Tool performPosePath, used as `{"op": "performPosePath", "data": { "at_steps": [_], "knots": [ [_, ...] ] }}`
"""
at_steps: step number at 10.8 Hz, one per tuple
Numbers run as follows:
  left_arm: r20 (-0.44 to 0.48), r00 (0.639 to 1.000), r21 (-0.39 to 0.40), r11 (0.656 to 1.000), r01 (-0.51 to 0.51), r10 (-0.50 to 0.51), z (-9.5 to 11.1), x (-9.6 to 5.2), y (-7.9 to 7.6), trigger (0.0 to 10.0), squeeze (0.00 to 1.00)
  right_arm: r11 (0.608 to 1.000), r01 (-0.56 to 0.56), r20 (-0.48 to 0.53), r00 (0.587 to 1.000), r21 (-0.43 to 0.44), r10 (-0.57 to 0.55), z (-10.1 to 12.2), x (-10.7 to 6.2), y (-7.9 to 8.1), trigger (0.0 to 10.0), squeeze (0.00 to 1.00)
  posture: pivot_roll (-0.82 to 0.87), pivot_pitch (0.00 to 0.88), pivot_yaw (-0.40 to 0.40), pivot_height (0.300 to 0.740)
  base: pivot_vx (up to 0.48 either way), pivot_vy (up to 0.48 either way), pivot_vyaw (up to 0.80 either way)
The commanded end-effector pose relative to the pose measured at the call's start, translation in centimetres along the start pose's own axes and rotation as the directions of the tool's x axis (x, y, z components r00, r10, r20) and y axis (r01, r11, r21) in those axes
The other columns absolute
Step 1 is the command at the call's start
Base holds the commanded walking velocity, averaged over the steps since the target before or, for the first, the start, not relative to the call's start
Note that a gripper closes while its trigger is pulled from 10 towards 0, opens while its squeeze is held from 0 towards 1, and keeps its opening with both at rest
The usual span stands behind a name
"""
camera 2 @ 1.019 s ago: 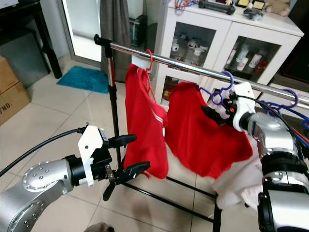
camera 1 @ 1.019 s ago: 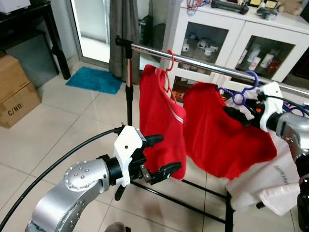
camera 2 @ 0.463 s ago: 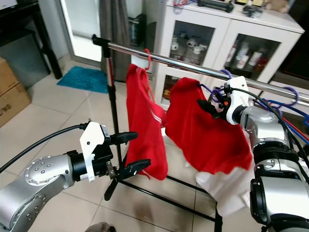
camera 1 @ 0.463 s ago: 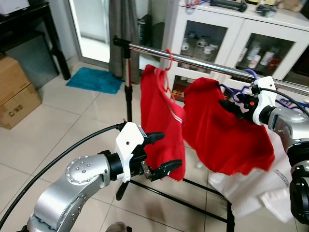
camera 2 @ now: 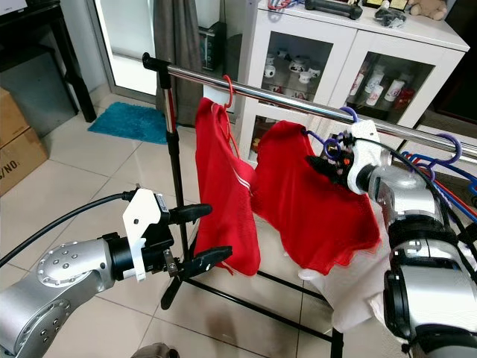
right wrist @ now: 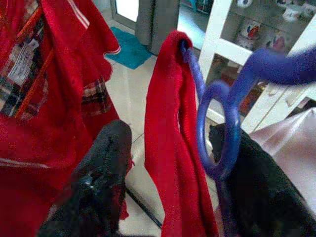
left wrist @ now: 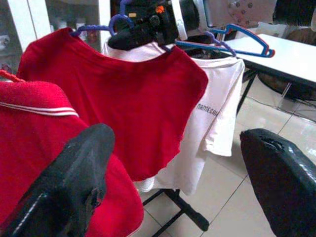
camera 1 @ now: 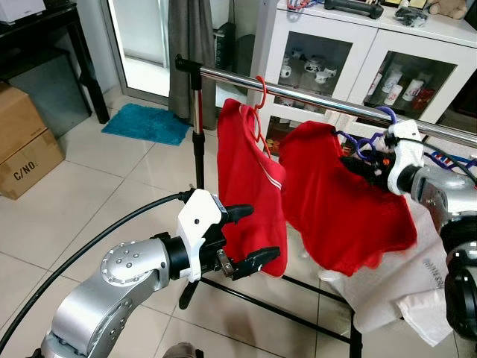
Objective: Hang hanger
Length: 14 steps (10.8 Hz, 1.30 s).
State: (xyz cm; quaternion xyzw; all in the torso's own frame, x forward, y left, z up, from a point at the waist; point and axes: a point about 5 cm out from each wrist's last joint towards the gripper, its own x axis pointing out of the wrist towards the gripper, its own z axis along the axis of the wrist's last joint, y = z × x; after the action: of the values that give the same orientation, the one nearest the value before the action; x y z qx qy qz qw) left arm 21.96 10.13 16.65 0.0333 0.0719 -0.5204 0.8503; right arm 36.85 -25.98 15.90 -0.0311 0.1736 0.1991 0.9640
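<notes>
2 red garments hang at a chrome clothes rail (camera 1: 313, 98). 1, a red shirt (camera 1: 250, 190), is already hooked on by an orange hanger (camera 1: 260, 97). The other, a red top (camera 1: 339, 198), sits on a purple hanger (camera 1: 370, 143), which the right gripper (camera 1: 363, 165) has its open fingers around. Over the last second this gripper has barely moved, and the purple hook is now right against the bar; whether it is over it cannot be told. Hanging looks nearly done. The left gripper (camera 1: 253, 239) hovers with fingers spread by the red shirt's hem, holding nothing. Beside the red top hangs a white T-shirt (camera 1: 406, 280).
</notes>
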Motion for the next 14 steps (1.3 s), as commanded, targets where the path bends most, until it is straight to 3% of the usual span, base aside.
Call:
{"op": "performPosePath", "data": {
  "at_steps": [1,4,8,11,14],
  "knots": [
    [0.005,1.000,0.011,1.000,0.007,-0.007,0.29,0.08,-0.08,10.0,0.98,1.000,0.012,0.014,1.000,0.007,-0.012,0.33,-0.06,-0.21,0.0,0.00,0.16,0.042,-0.061,0.740,0.000,0.000,0.00],
    [0.012,1.000,0.018,1.000,0.014,-0.014,0.49,0.27,-0.10,10.0,0.99,0.996,0.072,-0.004,0.997,0.056,-0.072,-0.01,-0.19,-0.76,0.0,0.00,0.16,0.039,-0.060,0.740,0.000,0.000,0.00],
    [0.014,1.000,0.022,1.000,0.012,-0.012,0.50,0.36,-0.02,10.0,0.99,0.990,0.057,0.046,0.997,0.129,-0.064,0.36,-0.02,-0.58,0.0,0.00,0.16,0.032,-0.060,0.740,0.000,0.000,0.00],
    [0.018,1.000,0.023,1.000,0.007,-0.008,0.40,0.58,0.01,10.0,0.99,0.990,0.059,0.032,0.997,0.127,-0.064,0.25,0.05,-0.53,0.0,0.00,0.16,0.016,-0.071,0.740,0.000,0.000,0.00],
    [0.025,0.996,0.032,0.996,-0.081,0.080,0.07,0.35,0.28,10.0,0.98,0.994,0.055,0.059,0.996,0.093,-0.060,0.67,0.03,-0.37,0.0,0.00,0.16,0.023,-0.073,0.740,0.000,0.000,0.00]
  ]
}}
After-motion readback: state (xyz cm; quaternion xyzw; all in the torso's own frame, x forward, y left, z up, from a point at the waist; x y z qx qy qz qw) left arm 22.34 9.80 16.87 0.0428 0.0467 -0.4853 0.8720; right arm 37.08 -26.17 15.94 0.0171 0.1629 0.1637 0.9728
